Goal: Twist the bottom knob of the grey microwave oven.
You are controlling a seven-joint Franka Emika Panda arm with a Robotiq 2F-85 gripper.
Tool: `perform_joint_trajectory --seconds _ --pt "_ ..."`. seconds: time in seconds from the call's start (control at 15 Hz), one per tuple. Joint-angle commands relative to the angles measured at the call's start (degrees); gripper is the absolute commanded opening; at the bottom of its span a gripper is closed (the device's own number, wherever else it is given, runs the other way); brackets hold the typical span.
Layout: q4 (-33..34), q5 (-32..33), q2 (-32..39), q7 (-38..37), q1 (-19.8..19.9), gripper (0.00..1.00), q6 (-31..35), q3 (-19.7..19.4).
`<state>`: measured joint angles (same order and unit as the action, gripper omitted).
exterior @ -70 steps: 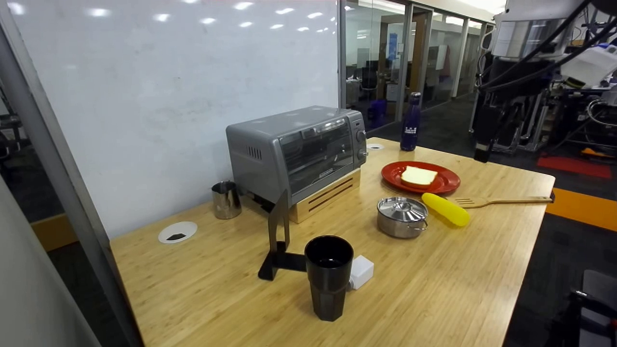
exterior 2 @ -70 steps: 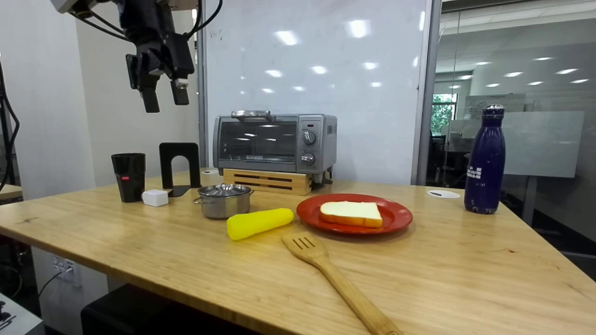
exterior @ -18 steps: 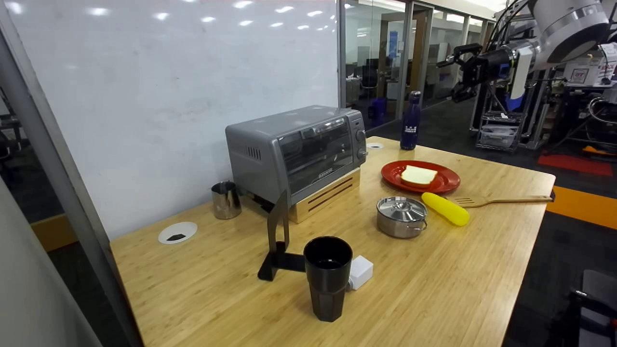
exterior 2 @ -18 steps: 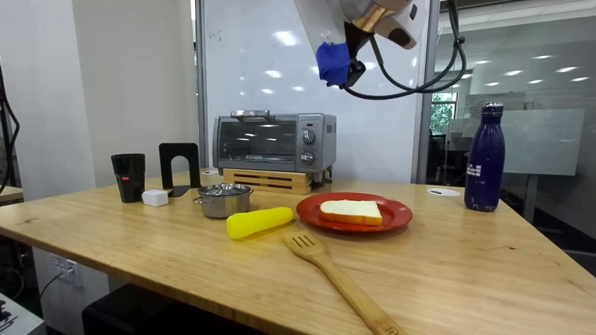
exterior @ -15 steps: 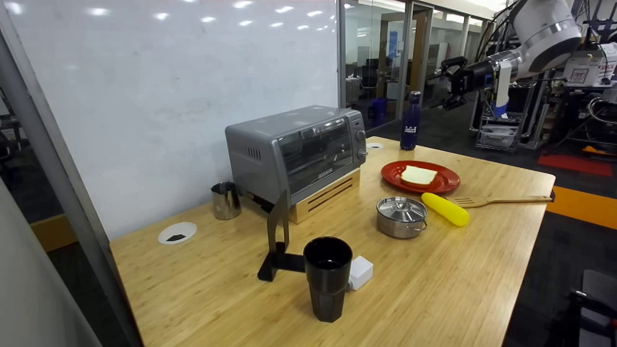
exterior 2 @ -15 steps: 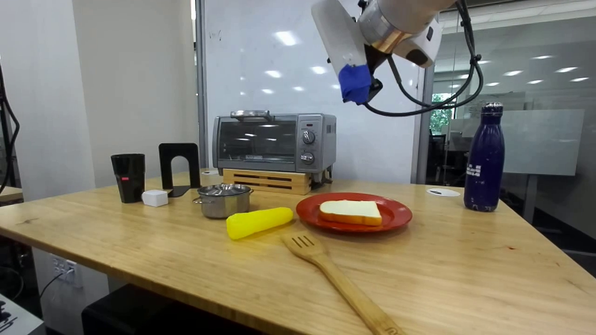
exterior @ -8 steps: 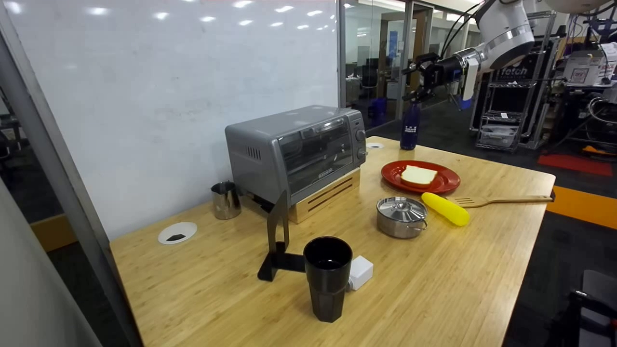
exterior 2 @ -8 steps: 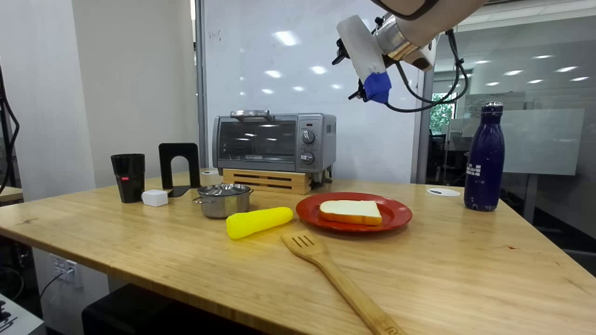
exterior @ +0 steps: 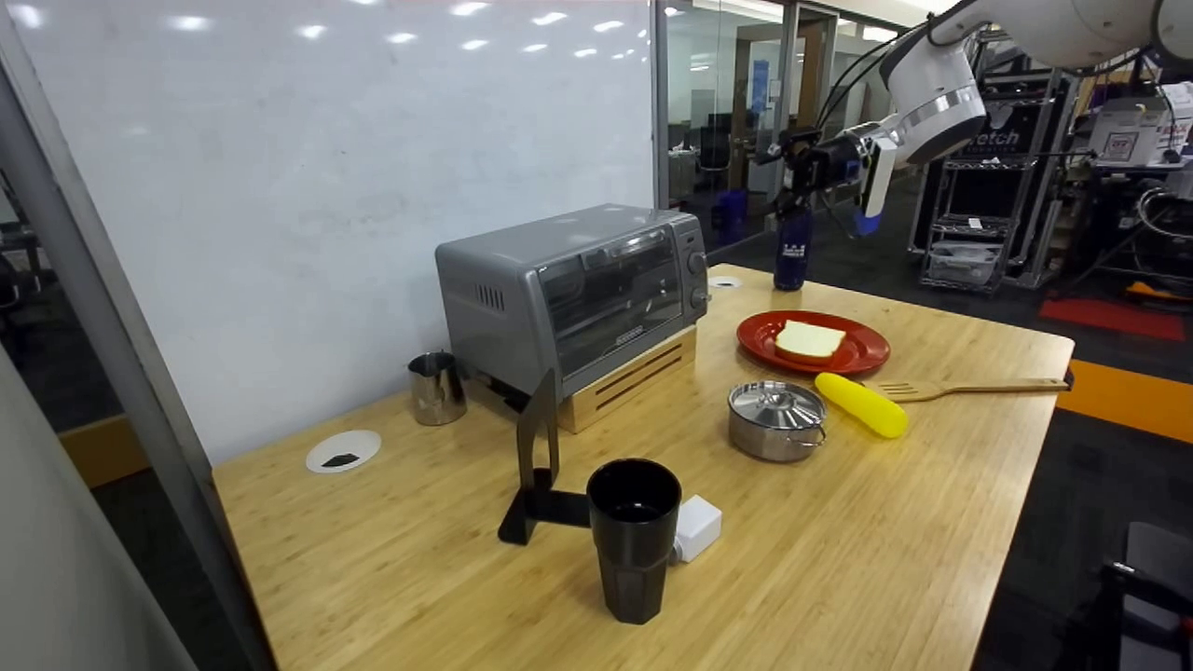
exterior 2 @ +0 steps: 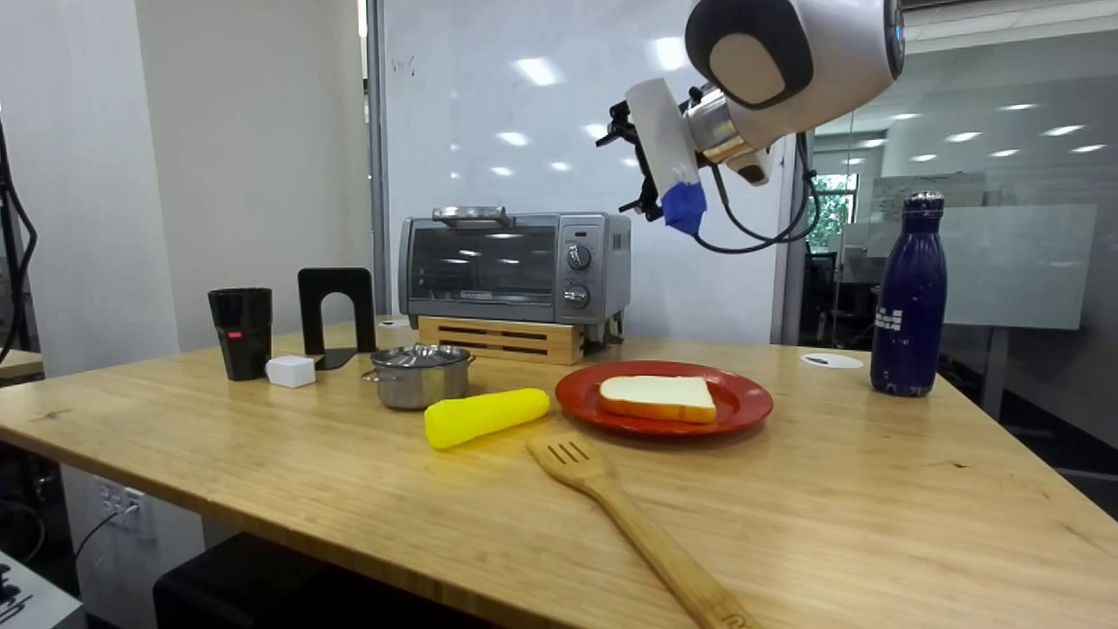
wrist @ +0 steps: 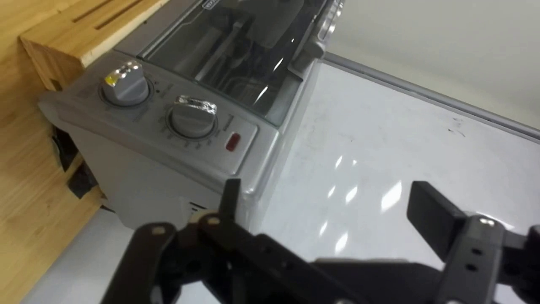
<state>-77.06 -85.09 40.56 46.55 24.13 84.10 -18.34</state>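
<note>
Robotiq gripper (wrist: 327, 202): jaws spread wide, holding nothing, raised above the wooden table (exterior 2: 306, 454).
Bottom knob (wrist: 125, 86): low on the front of the grey toaster oven (exterior 2: 515, 269), apart from the gripper.
Upper knob (wrist: 194, 116): on the same front, between the bottom knob and a red indicator (wrist: 233, 142).
Toaster oven: on a slatted wooden stand (exterior 2: 472, 339), in front of the whiteboard (exterior: 326, 168).
Steel pitcher (exterior: 437, 387): upright by the oven's end opposite the knobs.
Red plate (exterior 2: 751, 406): near the oven, a bread slice (exterior 2: 658, 399) on it.
Lidded steel pot (exterior 2: 424, 377): in front of the oven.
Yellow elongated item (exterior 2: 486, 418): between pot and plate.
Slotted wooden spatula (exterior 2: 650, 542): head near the plate.
Blue bottle (exterior 2: 908, 306): upright near the table's edge.
Black tumbler (exterior: 634, 559): upright near a black bookend (exterior 2: 335, 281), beside a white boxy item (exterior 2: 292, 371).
</note>
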Motion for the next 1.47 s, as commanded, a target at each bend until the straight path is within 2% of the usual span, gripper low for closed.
perform_joint_trajectory --seconds 0.0,0.33,0.73,1.2,1.33,1.4 --pt "2.5 4.47 3.05 -0.74 1.75 1.0 -2.09 3.16" --pt "1.1 10.65 3.71 0.93 0.67 1.0 -1.23 4.94" --pt "0.04 14.41 4.61 2.09 1.0 1.0 -0.3 6.5" --pt "-0.96 13.32 6.43 4.13 2.11 1.0 1.81 6.99" --pt "-2.13 12.09 5.75 4.54 1.85 1.0 4.35 6.94" --pt "-0.24 13.73 6.77 3.19 2.17 1.0 1.97 7.0"
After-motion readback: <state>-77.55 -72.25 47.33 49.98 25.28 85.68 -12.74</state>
